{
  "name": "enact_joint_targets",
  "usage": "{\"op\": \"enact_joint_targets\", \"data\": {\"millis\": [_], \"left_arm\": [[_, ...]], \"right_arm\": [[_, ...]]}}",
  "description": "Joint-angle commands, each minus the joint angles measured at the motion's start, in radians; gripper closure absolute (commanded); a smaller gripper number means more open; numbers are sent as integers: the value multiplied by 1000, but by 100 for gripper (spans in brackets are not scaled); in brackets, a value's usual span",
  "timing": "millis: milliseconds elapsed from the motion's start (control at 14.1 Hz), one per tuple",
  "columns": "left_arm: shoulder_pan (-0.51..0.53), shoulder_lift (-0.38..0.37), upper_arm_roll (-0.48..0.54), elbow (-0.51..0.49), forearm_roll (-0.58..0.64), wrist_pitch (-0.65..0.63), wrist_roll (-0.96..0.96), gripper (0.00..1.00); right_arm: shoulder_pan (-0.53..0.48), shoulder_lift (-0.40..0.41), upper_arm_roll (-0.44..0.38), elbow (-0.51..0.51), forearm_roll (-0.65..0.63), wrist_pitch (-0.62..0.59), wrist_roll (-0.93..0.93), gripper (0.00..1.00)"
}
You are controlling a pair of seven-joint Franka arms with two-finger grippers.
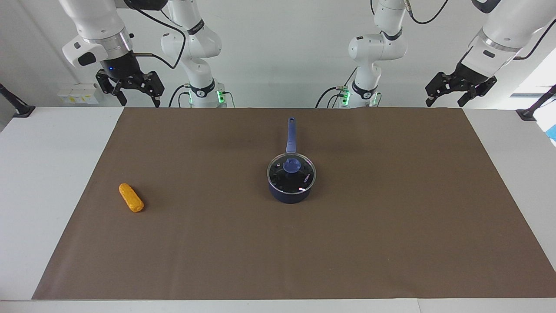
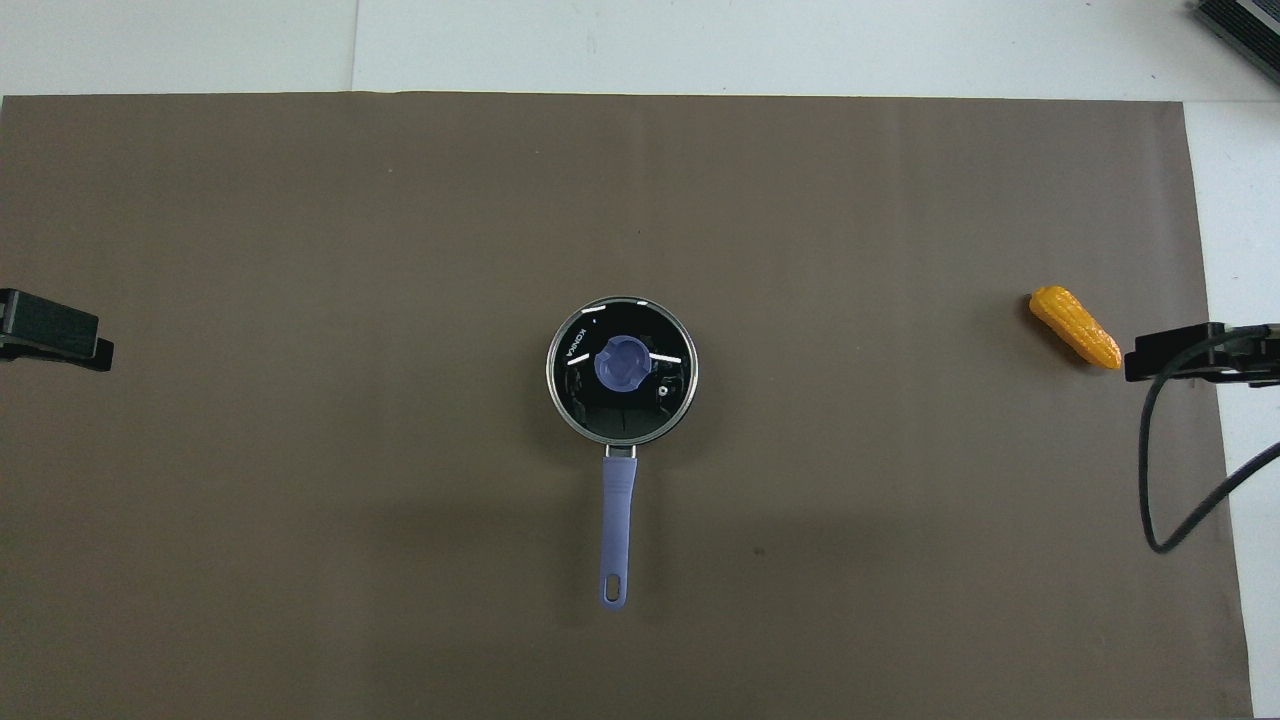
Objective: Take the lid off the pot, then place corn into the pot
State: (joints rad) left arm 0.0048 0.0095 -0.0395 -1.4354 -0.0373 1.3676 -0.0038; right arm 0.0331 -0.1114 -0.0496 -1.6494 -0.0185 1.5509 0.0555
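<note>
The pot (image 1: 291, 188) sits in the middle of the brown mat (image 1: 391, 243), about midway between the two arms, with the lid (image 1: 291, 174) seated flat on its rim and the blue knob (image 1: 291, 165) standing up at the lid's centre. The pot's handle (image 1: 291, 135) runs straight back toward the robots. Neither arm looks clearly closer to the knob, so either could go for it, reaching in from its own end of the mat and down onto it from above.

The corn (image 1: 131, 197) lies on the mat toward the right arm's end of the table, well apart from the pot and a little farther from the robots than it. Its long axis runs slantwise, one end angled toward the robots and the table's end. The right arm is plainly the nearer one to it, which to my mind leaves the lid to the left arm.

The right gripper (image 1: 135, 94) hangs in the air over the mat at its own end, fingers spread, holding nothing. The left gripper (image 1: 451, 93) hangs the same way at the other end, tilted, fingers apart and empty too. Both touch nothing, and both are well apart from the pot. The lid is not yet lifted, so nothing of the task is done.
</note>
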Motion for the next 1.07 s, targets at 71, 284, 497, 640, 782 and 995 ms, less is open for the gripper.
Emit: {"op": "enact_joint_targets", "data": {"millis": [71,284,497,640,782,995], "left_arm": [[-9,4,9,10,8,-7,42,0],[-8,3,7,9,8,-5,45,0],[-12,6,7,-12,8,7,56,0],[-15,-2,7,-39,7,21,59,0],[-34,-3,6,-51,5,21,65,0],[-92,-2,6,-82,5,40,94,0]], "right_arm": [[-13,7,4,16,17,-14,-22,0],[-13,7,4,16,17,-14,-22,0],[-13,7,4,16,17,-14,-22,0],[-13,6,2,16,19,-29,-22,0],[-13,4,-1,28,19,-35,-17,0],[-13,2,-1,40,20,-35,-22,0]]}}
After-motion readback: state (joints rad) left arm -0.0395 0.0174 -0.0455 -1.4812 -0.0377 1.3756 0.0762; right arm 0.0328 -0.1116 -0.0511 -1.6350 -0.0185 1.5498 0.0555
